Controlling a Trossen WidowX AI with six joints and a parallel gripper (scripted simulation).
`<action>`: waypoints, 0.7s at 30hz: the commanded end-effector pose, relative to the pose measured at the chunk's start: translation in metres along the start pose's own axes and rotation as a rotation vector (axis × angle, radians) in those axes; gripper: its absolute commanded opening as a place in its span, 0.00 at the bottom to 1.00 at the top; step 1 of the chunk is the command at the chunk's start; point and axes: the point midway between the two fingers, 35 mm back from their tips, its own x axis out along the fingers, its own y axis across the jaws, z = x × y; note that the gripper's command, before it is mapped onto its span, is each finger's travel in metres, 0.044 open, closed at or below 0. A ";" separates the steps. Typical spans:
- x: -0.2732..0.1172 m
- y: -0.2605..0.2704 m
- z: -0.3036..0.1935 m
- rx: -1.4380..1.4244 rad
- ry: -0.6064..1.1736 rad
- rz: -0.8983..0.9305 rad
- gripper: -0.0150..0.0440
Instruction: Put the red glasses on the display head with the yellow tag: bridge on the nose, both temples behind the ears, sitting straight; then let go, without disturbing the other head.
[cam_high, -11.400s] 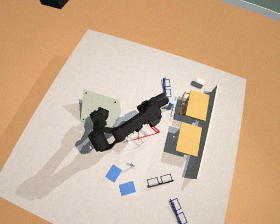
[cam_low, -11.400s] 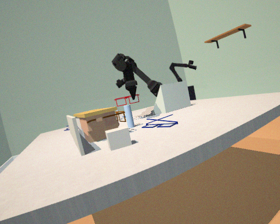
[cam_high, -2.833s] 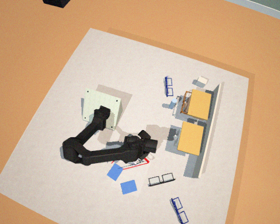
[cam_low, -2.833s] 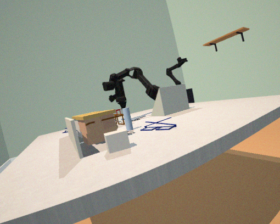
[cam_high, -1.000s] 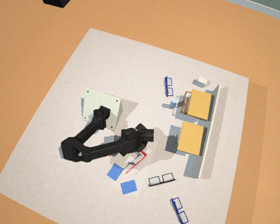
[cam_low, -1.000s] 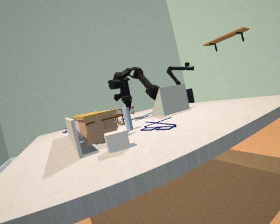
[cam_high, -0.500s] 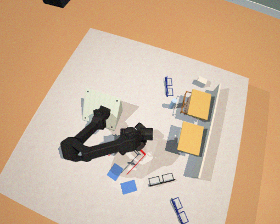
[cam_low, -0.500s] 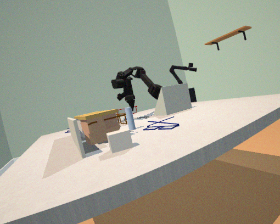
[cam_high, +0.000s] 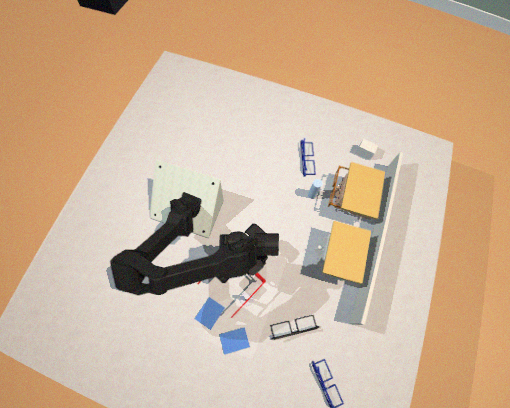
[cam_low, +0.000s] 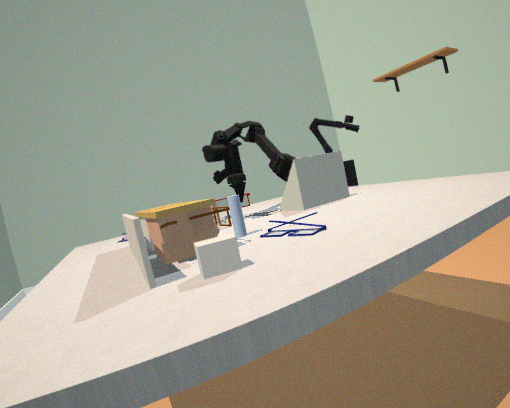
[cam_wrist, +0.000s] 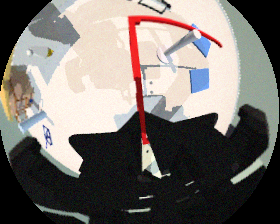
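My gripper (cam_high: 257, 271) (cam_low: 242, 194) (cam_wrist: 140, 113) is shut on one end of the front of the red glasses (cam_high: 260, 277) (cam_wrist: 136, 75) and holds them above the mat, left of the heads. In the wrist view the red front runs up to the far temple. Two display heads with yellow-orange tops stand against a low board. The nearer head (cam_high: 347, 252) (cam_wrist: 48, 51) is bare, with a small yellow tag in front of it. The farther head (cam_high: 362, 190) (cam_low: 182, 230) (cam_wrist: 20, 97) wears brown glasses (cam_high: 339, 187) and has a light blue cylinder (cam_high: 315, 189) (cam_low: 236, 215) (cam_wrist: 32, 121) before it.
Blue glasses (cam_high: 307, 157) (cam_low: 295, 227) lie left of the farther head. Black glasses (cam_high: 294, 326) and another blue pair (cam_high: 327, 382) lie at the front. Two blue squares (cam_high: 209, 313) (cam_high: 234, 340) lie below the arm. A white block (cam_high: 369, 146) (cam_low: 216, 256) and the board (cam_high: 382, 240) stand beside the heads.
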 end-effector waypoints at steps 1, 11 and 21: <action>0.000 0.000 0.002 -0.002 0.002 0.003 0.25; 0.000 0.000 0.009 -0.002 0.002 0.003 0.25; -0.037 0.002 0.012 -0.003 0.004 0.008 0.25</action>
